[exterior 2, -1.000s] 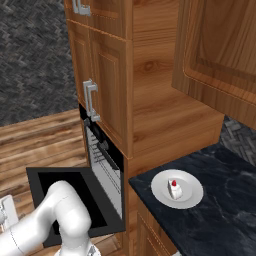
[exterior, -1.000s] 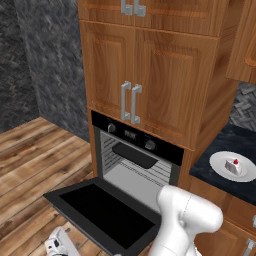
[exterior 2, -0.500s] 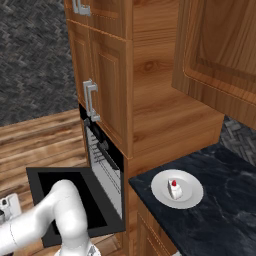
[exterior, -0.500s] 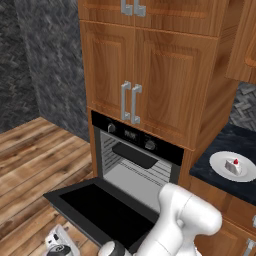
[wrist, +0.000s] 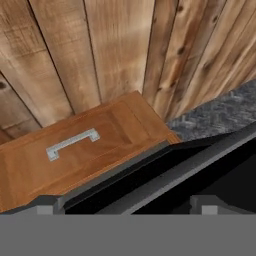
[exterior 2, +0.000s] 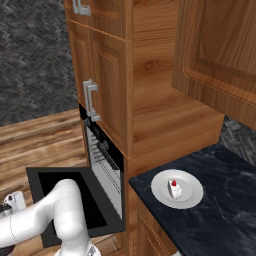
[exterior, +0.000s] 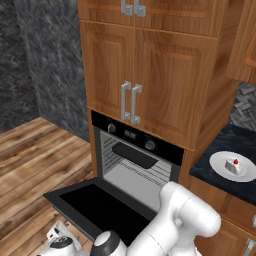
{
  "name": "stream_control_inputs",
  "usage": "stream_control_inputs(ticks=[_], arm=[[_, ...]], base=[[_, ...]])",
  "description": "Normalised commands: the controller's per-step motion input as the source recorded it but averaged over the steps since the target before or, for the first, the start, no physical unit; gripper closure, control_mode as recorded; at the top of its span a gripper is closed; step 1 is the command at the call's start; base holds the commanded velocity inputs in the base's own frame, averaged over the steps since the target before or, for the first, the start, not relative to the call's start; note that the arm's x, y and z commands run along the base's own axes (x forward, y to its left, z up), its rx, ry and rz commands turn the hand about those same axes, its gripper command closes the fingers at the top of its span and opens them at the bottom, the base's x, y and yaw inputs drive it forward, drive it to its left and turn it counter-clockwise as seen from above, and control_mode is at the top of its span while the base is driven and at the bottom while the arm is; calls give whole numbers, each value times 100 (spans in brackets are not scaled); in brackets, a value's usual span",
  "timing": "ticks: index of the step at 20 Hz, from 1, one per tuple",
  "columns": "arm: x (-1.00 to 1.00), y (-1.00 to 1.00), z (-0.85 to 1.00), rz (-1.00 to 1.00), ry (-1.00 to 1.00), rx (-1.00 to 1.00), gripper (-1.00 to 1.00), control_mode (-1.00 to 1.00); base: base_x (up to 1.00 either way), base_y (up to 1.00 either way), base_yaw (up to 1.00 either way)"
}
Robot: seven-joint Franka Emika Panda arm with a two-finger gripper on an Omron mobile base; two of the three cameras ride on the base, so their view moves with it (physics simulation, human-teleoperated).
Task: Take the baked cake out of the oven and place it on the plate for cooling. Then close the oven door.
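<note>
The baked cake (exterior: 233, 165) (exterior 2: 174, 189), a small white wedge with a red dot, sits on the white plate (exterior: 220, 161) (exterior 2: 190, 199) on the dark counter right of the oven (exterior: 135, 145) (exterior 2: 102, 160). The oven door (exterior: 97, 205) (exterior 2: 65, 192) hangs open and flat. My gripper (exterior: 59, 239) (exterior 2: 12, 201) (wrist: 127, 207) is low by the door's front edge, open, with nothing between its fingertips (wrist: 45, 205). In the hand view the door's dark edge (wrist: 200, 155) with a grey bar along it lies just ahead.
A flat black tray (exterior: 134, 155) rests on the wire rack inside the oven. Wooden cabinets (exterior: 150, 75) frame the oven above. Plank floor (exterior: 35, 155) spreads to the left. The hand view shows a wooden panel with a silver handle (wrist: 72, 143).
My arm has come further into view, so its dark elbow joint now shows at the bottom of the left base view. The hand has barely shifted and the jaws remain open.
</note>
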Motion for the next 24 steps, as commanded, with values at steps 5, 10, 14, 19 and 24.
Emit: stream_control_inputs(ticks=[5,10,14,19,24], arm=[[0,40,-98,-8,-12,-24,-100,-100],[0,40,-100,-8,-12,-25,-100,-100],[0,39,-98,-9,-12,-27,-100,-100],[0,36,-93,-10,-13,-28,-100,-100],[0,24,-82,-13,-16,-31,-100,-100]], base=[[0,0,0],[0,0,0],[0,0,0],[0,0,0],[0,0,0]])
